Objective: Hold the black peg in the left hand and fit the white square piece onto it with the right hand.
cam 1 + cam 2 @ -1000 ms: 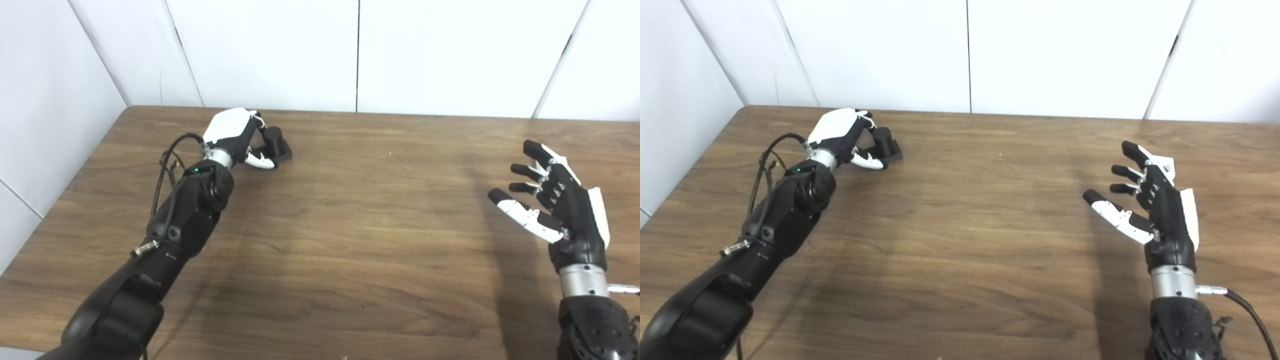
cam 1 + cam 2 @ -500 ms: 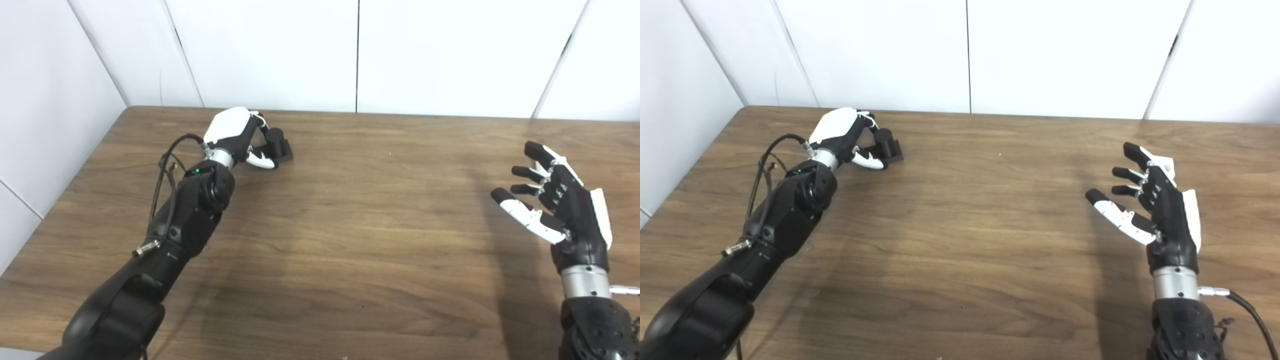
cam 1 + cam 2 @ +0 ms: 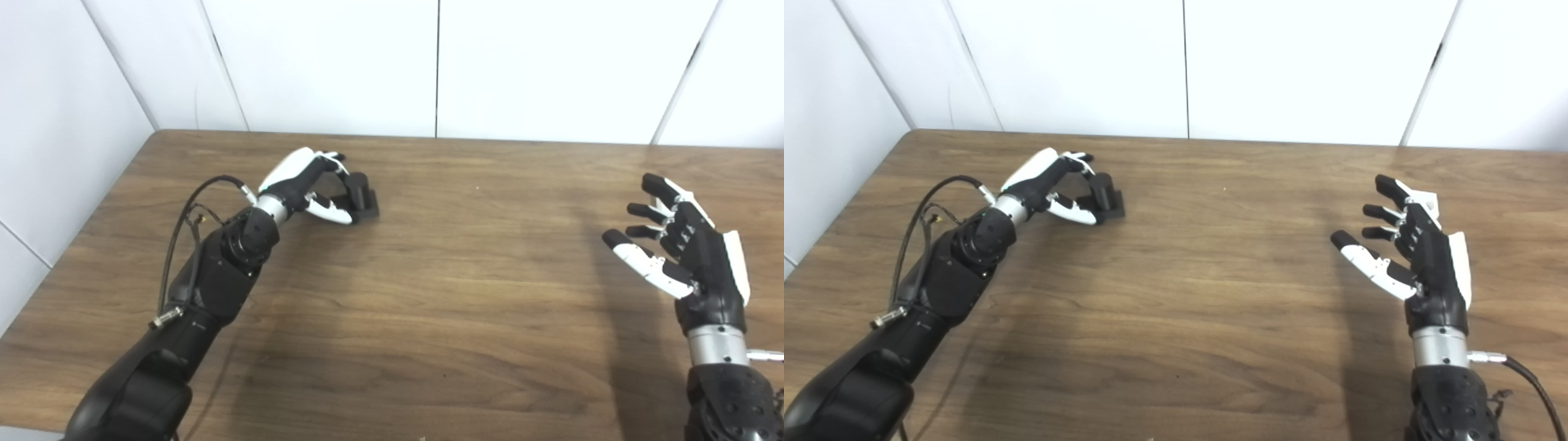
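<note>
Writing or brand marks we cannot read anywhere: the hands, the peg and the wall panels (image 3: 318,61) carry none that show at this size.

We see the peg (image 3: 360,195) standing upright on its flat black base on the far left part of the table (image 3: 429,294). The left hand (image 3: 306,184) curls around it, thumb in front of the base and fingers (image 3: 1078,158) arched over the top of the post. Whether they truly clamp it or only touch it we cannot tell, as the black fingertips merge with the black peg. The base appears to rest on the wood, though we cannot be sure of that either.

Compared with a second ago, peg and left hand both sit farther right and nearer to us on the table, and the hand has rolled: its white back, which faced up then, now shows edge-on, with the wrist lower and the forearm stretched out flatter. The cable loop (image 3: 196,202) at the wrist has swung wider.

The right hand (image 3: 680,245) hovers over the right side of the table, well apart from the peg, fingers spread and holding nothing; it has barely moved. We see no white square piece in either view.
</note>
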Motion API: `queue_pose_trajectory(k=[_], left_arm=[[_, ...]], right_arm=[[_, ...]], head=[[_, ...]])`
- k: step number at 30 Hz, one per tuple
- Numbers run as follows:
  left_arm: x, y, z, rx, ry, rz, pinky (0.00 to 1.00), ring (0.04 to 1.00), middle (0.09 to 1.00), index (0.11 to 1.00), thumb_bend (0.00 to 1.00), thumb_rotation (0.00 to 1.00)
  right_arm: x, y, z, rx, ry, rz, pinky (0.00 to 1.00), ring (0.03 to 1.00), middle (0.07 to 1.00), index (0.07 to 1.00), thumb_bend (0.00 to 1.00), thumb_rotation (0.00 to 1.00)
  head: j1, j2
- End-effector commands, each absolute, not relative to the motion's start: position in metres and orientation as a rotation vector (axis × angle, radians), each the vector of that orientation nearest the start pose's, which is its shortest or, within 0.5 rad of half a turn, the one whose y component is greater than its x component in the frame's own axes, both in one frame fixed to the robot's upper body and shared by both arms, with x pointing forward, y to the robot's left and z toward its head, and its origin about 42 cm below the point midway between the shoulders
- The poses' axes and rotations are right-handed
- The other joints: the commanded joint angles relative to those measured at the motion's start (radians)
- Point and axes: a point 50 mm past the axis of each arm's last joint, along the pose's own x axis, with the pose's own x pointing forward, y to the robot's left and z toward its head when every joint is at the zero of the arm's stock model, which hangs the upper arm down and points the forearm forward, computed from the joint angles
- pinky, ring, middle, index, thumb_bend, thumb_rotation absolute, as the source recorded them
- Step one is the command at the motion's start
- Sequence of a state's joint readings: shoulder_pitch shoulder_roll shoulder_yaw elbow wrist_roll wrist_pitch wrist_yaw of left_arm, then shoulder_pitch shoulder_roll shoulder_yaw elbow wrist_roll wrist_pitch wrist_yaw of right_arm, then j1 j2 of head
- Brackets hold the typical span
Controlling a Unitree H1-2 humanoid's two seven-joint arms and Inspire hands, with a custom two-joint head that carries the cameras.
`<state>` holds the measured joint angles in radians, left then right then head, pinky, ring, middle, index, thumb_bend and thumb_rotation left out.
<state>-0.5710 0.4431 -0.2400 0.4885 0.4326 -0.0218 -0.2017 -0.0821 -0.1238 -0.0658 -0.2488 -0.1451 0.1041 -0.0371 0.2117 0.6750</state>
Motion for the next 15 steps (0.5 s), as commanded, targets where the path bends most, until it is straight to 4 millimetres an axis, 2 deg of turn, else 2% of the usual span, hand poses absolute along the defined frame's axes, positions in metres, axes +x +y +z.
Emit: queue_pose_trajectory(k=[1, 7, 15], left_arm=[[0.467, 0.301, 0.21, 0.963, -0.106, -0.333, 1.0, 1.0, 0.945, 0.49, 0.52, 0.08], [0.466, 0.291, 0.215, 0.968, -0.137, -0.404, 1.0, 1.0, 0.93, 0.489, 0.52, 0.07], [0.46, 0.269, 0.211, 0.988, -0.191, -0.513, 0.99, 1.0, 0.93, 0.488, 0.52, 0.07]], right_arm=[[0.304, -0.256, 0.202, -0.249, -0.312, -0.112, 0.64, 0.767, 0.87, 0.827, 0.61, 0.26], [0.303, -0.255, 0.203, -0.249, -0.305, -0.114, 0.63, 0.753, 0.865, 0.825, 0.62, 0.27], [0.305, -0.256, 0.205, -0.274, -0.317, -0.119, 0.61, 0.729, 0.848, 0.818, 0.63, 0.29]], head=[[0.0, 0.001], [-0.006, 0.003], [-0.019, 0.007]])
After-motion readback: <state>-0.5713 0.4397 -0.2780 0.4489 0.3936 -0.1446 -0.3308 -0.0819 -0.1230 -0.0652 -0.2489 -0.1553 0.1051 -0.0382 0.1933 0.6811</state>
